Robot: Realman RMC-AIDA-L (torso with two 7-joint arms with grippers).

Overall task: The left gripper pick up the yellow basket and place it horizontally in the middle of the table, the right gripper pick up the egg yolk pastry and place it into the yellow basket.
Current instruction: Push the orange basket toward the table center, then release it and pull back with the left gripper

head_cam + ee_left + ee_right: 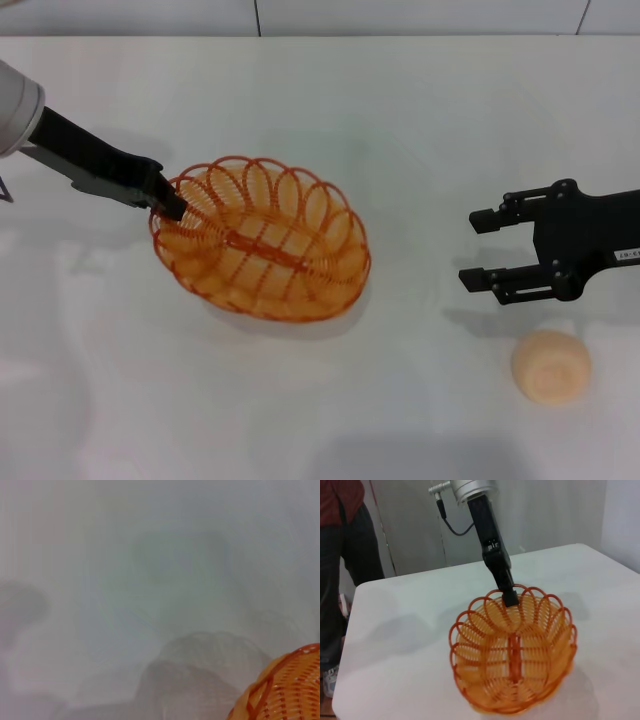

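Note:
The yellow basket (262,238) lies left of the middle of the white table (400,110), its long axis running diagonally. My left gripper (170,205) is shut on the basket's left rim. The right wrist view shows this claw (510,599) pinching the looped rim of the basket (515,655). A bit of the basket (285,690) shows in the left wrist view. My right gripper (482,248) is open and empty, hovering at the right, apart from the basket. The egg yolk pastry (551,367) sits on the table just in front of it.
A person in dark trousers (340,555) stands beside the table's edge in the right wrist view. A grey wall runs behind the table's far edge (300,36).

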